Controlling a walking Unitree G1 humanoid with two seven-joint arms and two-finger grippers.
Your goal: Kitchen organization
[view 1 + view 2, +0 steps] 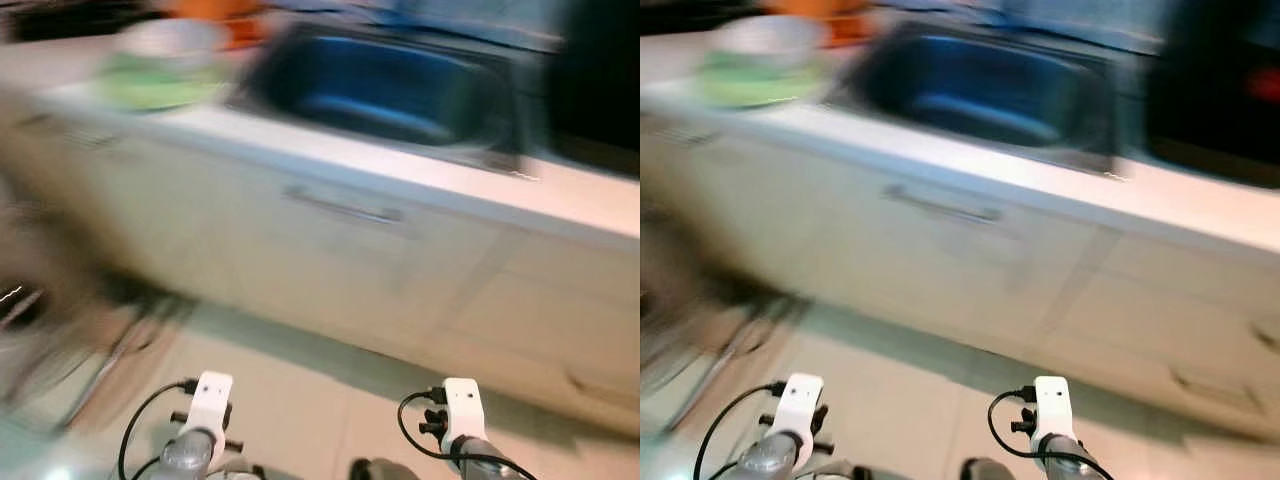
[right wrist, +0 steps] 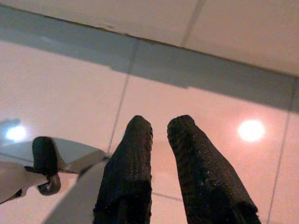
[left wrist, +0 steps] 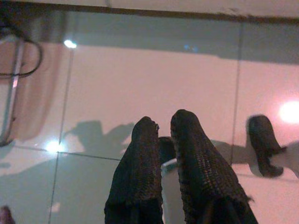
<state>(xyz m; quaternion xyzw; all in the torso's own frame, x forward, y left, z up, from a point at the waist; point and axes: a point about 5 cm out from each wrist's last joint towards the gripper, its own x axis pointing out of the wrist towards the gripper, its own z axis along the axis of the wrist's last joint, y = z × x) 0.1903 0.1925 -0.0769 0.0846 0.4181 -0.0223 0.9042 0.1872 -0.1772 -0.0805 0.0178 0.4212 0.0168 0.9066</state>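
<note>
Two arms low before the pale bench (image 1: 420, 175), both hanging over the tiled floor (image 2: 70, 84). Dark sink (image 1: 380, 85) sunk into the bench top, green and white dishes (image 1: 160, 65) just beside it (heavily blurred), drawer handle (image 1: 345, 208) below the sink. Left tool (image 3: 163, 128) narrowly parted, holding nothing; right tool (image 2: 159, 128) likewise slightly apart, empty.
</note>
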